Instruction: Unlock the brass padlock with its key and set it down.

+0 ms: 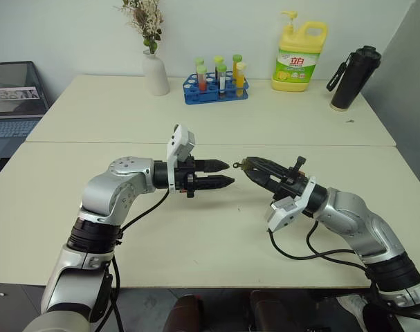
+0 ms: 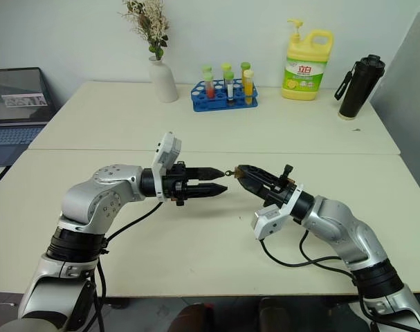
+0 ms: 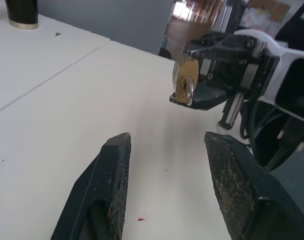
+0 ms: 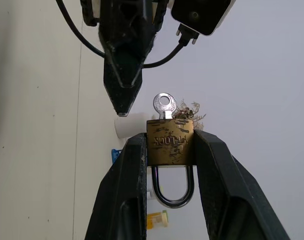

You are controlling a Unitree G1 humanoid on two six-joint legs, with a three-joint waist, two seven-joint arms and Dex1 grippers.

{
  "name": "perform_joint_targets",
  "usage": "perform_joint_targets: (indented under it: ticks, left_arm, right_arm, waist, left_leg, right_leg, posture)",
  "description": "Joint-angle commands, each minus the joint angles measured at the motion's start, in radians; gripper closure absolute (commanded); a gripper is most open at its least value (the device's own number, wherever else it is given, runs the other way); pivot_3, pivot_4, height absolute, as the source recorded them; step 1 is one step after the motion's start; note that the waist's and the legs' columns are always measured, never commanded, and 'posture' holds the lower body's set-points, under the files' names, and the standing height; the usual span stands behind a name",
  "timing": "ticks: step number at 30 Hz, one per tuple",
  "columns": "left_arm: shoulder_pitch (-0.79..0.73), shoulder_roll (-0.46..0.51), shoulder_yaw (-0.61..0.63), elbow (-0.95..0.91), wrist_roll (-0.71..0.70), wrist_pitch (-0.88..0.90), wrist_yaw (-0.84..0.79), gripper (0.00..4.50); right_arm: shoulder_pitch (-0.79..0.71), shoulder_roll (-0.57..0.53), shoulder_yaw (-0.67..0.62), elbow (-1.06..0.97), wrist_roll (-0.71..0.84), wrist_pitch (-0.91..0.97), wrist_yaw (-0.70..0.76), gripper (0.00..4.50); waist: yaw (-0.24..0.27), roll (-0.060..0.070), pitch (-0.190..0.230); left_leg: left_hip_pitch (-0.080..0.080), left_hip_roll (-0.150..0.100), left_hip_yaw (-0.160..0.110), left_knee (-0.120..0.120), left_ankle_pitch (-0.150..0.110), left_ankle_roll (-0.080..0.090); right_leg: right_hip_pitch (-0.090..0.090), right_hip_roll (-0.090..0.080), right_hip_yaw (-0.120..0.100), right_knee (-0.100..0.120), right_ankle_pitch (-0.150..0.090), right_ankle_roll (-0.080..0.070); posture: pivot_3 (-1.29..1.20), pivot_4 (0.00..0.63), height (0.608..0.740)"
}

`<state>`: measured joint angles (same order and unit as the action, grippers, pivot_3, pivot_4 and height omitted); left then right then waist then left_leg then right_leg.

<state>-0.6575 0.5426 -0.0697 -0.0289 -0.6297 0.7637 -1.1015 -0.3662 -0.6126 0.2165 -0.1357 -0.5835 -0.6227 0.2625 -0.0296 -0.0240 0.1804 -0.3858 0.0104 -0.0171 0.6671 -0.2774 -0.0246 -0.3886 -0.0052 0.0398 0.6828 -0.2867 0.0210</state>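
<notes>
Right hand (image 4: 164,165) clamps one brass padlock (image 4: 169,143) bearing one key (image 4: 165,105); left hand (image 3: 167,185) released.

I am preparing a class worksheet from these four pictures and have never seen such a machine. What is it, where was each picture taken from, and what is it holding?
It is a humanoid robot with two arms. The two wide pictures come from its head, looking down over a pale table. The close-ups come from cameras on each wrist.

The right end effector is shut on the brass padlock, with the key sticking out of it. The left end effector is open, just short of the key.

At the table's far edge stand a vase, a tube rack, a yellow bottle and a black flask.
</notes>
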Motion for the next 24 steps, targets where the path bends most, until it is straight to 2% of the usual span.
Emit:
perform_joint_targets:
  ticks: [1,11,15,20,24]
  left_arm:
    - [-0.044,-0.014,0.048,-0.015,-0.048,0.035,0.017,2.06]
    - [-0.056,-0.008,0.013,-0.024,-0.026,0.013,-0.004,2.06]
    - [-0.066,-0.023,0.008,-0.012,-0.018,0.005,0.002,2.91]
    - [-0.070,-0.029,0.009,-0.010,-0.018,0.003,0.001,4.49]
    - [-0.068,-0.026,0.004,-0.014,-0.013,-0.003,-0.004,4.50]
  right_arm:
    - [-0.013,-0.001,-0.016,-0.016,0.024,-0.012,0.001,3.56]
    - [-0.011,-0.001,-0.017,-0.018,0.030,-0.014,0.007,3.56]
    - [-0.012,0.001,-0.017,-0.019,0.033,-0.015,0.011,3.56]
    - [-0.011,0.003,-0.016,-0.019,0.033,-0.015,0.015,3.56]
    - [-0.011,0.001,-0.018,-0.019,0.035,-0.016,0.016,3.56]
  waist:
    - [0.000,0.000,0.000]
    - [0.000,0.000,0.000]
    - [0.000,0.000,0.000]
    - [0.000,0.000,0.000]
    - [0.000,0.000,0.000]
  left_leg:
    - [0.000,0.000,0.000,0.000,0.000,0.000]
    - [0.000,0.000,0.000,0.000,0.000,-0.001]
    - [0.000,0.000,0.000,0.000,0.000,-0.001]
    - [0.000,0.000,0.000,0.000,0.000,-0.001]
    - [0.000,0.000,0.000,0.000,0.000,-0.001]
  right_leg:
    - [0.000,0.000,0.000,0.000,0.000,0.000]
    - [0.000,0.000,0.000,0.000,0.000,0.000]
    - [0.000,0.000,0.000,0.000,0.000,0.000]
    - [0.000,0.000,0.000,0.000,0.000,0.000]
    - [0.000,0.000,0.000,0.000,0.000,0.000]
  posture:
    - [0.00,0.150,0.740]
    - [0.00,0.150,0.740]
    - [0.00,0.150,0.740]
    - [0.00,0.150,0.740]
    - [0.00,0.150,0.740]
